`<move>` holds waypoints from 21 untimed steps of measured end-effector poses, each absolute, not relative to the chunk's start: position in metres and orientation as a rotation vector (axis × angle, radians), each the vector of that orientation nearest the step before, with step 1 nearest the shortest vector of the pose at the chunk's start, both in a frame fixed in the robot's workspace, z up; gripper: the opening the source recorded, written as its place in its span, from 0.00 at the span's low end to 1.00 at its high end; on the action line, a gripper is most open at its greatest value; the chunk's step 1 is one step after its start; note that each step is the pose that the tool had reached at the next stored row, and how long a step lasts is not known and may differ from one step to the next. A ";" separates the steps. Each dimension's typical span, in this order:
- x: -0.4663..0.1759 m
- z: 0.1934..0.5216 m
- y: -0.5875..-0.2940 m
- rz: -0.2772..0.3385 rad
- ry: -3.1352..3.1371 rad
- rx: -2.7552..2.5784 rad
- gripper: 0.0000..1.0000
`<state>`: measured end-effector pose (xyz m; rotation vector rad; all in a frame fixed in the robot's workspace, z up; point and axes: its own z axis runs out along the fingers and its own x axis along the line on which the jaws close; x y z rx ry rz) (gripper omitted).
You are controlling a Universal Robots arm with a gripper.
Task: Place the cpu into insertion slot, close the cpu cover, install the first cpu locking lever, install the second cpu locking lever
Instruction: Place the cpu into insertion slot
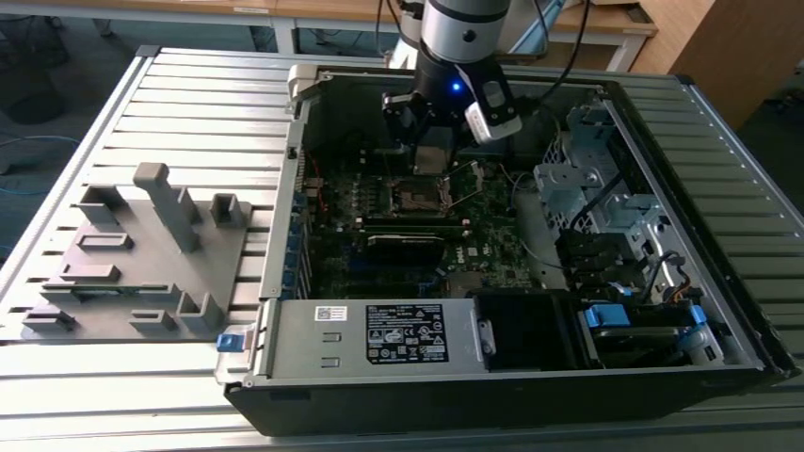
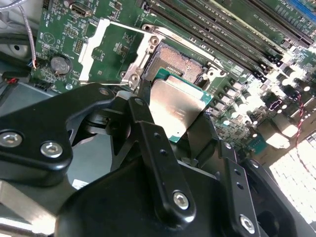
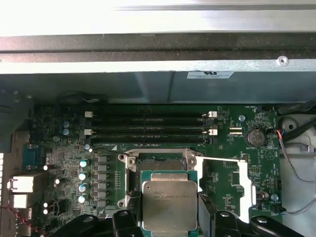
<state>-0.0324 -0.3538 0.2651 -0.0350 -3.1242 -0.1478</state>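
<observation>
My gripper (image 1: 431,162) hangs inside the open computer case, shut on the cpu (image 2: 175,106), a flat square chip with a silvery-tan top. In both wrist views the black fingers (image 2: 144,101) clamp the chip's two opposite edges. The cpu (image 3: 169,205) is held tilted a little above the insertion slot (image 3: 160,165), partly overlapping it, and the slot's dark centre (image 2: 173,64) still shows bare. The cpu cover (image 3: 248,190), a thin silver frame, lies flipped open beside the slot (image 2: 90,49). In the exterior view the insertion slot (image 1: 419,196) sits just below the gripper on the green motherboard.
Long black memory sticks (image 3: 148,126) run close beside the slot. Rows of capacitors (image 3: 83,180) stand on its other side. The case wall (image 3: 158,49) rises behind. Drive bays and cables (image 1: 603,235) fill the exterior view's right. A grey fixture plate (image 1: 126,254) lies outside the case on the left.
</observation>
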 end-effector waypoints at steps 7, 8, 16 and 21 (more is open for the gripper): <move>-0.032 0.264 -0.354 -0.148 -3.124 -0.035 0.54; -0.032 0.264 -0.354 -0.148 -3.124 -0.035 0.54; -0.032 0.263 -0.354 -0.148 -3.125 -0.067 0.54; -0.032 0.262 -0.354 -0.149 -3.123 -0.191 0.54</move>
